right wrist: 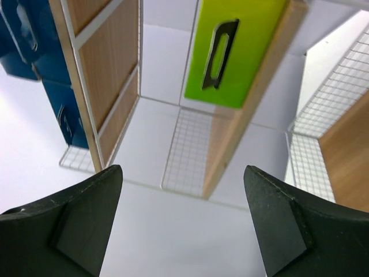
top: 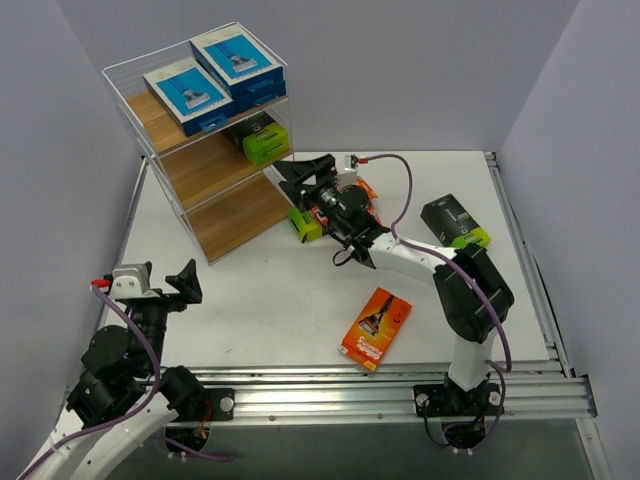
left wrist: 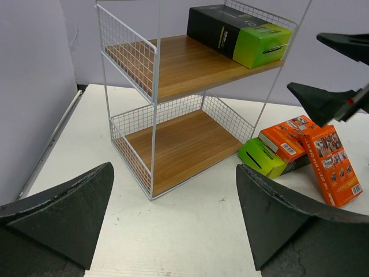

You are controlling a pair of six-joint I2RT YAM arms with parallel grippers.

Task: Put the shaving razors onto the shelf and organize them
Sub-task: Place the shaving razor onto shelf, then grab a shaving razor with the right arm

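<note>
- Your left gripper [left wrist: 173, 168] sits at 8 o'clock on the table [top: 280, 290]. Its fingers [left wrist: 57, 213] are spread wide with nothing between them, and it faces the shelf.
- The shelf [top: 215, 170] stands at 10 o'clock, set at an angle to the table's edges.
- Three blue packs [top: 188, 92] lie on its top tier: one alone at the left and two stacked at the right.
- A shelved black pack [left wrist: 222, 26] lies on the middle tier at the right end, with its lime end pointing to 5 o'clock.
- Your right gripper [right wrist: 183, 168] hangs just off the shelf's 4 o'clock side, level with the middle tier. Its fingers gape wide and hold nothing. In the wrist view, the shelved pack's lime end is straight ahead of them.
- Under that gripper, near the shelf's bottom corner, a lime pack [left wrist: 262, 157] lies on the table.
- A top orange pack [left wrist: 282, 141] rests on the lime pack.
- A side orange pack [left wrist: 333, 164] is just beside them at 3 o'clock. You cannot tell whether it touches them.
- A lone orange pack [top: 376, 328] lies flat at 5 o'clock, well apart from the others.
- A far black pack [top: 455, 222] lies at 3 o'clock, beside your right arm, with its lime end toward 4 o'clock.
</note>
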